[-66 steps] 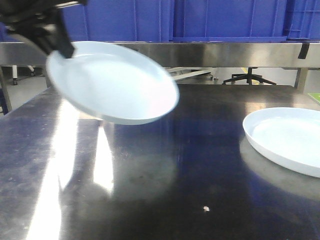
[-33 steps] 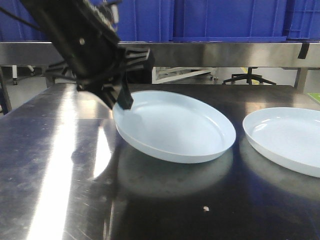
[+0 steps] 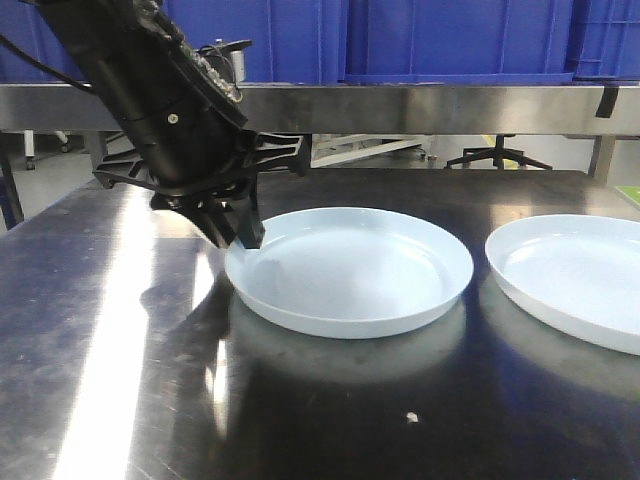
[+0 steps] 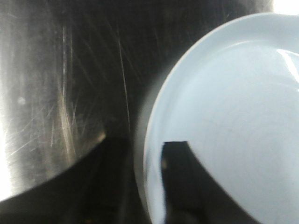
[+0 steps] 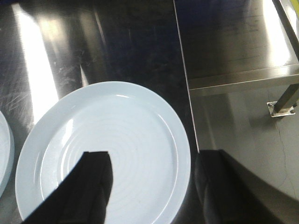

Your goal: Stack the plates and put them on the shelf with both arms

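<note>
Releasing the near rim of a pale plate (image 3: 360, 265), the left gripper (image 3: 245, 238) is opening at its edge, the dish lying flat on the worktop (image 3: 120, 380). The right gripper (image 5: 152, 161) hangs over a second plate (image 5: 131, 135), fingers apart, one inside the rim and one outside. Glossy, stiff and probably breakable, both plates call for a firm hold at the rim. The shelf (image 3: 450, 108) lies beyond.

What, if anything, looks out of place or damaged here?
Nothing stands out. The centre plate and the right plate appear to lie flat and unbroken on the tabletop, apart. One small white speck lies in front of them.
</note>
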Action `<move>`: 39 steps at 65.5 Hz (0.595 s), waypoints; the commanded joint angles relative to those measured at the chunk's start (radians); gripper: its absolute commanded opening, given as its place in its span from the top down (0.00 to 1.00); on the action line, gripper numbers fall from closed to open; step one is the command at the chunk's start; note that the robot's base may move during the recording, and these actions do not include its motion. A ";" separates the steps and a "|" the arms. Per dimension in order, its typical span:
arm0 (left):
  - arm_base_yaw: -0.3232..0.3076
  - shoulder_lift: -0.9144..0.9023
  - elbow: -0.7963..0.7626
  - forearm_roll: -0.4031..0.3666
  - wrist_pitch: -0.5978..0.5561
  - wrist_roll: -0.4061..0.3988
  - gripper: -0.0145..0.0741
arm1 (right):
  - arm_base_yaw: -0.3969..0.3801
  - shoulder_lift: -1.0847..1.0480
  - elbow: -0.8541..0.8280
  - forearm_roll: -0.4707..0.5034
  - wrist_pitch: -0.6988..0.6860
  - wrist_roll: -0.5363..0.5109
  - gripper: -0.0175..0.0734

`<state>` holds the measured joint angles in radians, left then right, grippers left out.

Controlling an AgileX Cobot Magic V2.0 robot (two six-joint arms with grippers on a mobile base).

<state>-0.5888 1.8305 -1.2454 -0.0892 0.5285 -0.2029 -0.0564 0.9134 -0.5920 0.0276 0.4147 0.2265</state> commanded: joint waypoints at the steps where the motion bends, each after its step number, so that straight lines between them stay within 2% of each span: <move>1: -0.006 -0.054 -0.033 0.011 -0.021 -0.003 0.36 | -0.003 -0.006 -0.035 -0.012 -0.060 -0.010 0.26; 7: -0.006 -0.070 -0.034 0.043 -0.005 -0.003 0.38 | -0.003 -0.006 -0.035 -0.012 -0.060 -0.010 0.26; 12: -0.004 -0.089 -0.051 0.074 0.016 -0.003 0.46 | -0.003 -0.006 -0.035 -0.012 -0.060 -0.010 0.26; 15: -0.003 -0.103 -0.063 0.095 0.026 -0.003 0.53 | -0.003 -0.006 -0.035 -0.012 -0.060 -0.010 0.26; 22: 0.009 -0.157 -0.081 0.125 0.033 -0.003 0.76 | -0.003 -0.006 -0.035 -0.012 -0.060 -0.010 0.26; 26: 0.026 -0.197 -0.084 0.128 0.029 -0.005 0.73 | -0.003 -0.006 -0.035 -0.012 -0.060 -0.010 0.26; 39: 0.133 -0.347 -0.082 0.132 0.053 -0.009 0.74 | -0.003 -0.006 -0.035 -0.012 -0.060 -0.010 0.26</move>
<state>-0.5061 1.5957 -1.2940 0.0351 0.6121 -0.2029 -0.0564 0.9134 -0.5920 0.0276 0.4162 0.2265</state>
